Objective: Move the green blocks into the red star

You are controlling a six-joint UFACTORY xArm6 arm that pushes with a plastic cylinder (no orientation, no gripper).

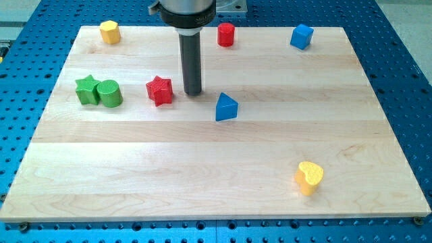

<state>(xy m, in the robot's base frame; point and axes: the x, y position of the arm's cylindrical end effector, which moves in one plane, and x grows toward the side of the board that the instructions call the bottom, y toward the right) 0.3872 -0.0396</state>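
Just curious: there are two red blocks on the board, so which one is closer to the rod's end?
The red star. It sits just to the view's left of my tip, while the red cylinder stands farther off, near the view's top edge.

A pale wooden board (202, 162) carries eight small coloured blocks, scattered mostly toward the view's top.

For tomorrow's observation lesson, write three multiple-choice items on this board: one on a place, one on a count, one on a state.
1. Where is my tip?
A. just right of the red star
B. beside the yellow heart
C. at the blue cube

2. How many green blocks?
A. one
B. two
C. three

3. The green star and green cylinder are
A. stacked
B. far apart
C. side by side, touching

Key: A, the rod ends beside the star; B, only a star and a cylinder are green; C, no gap shows between them.
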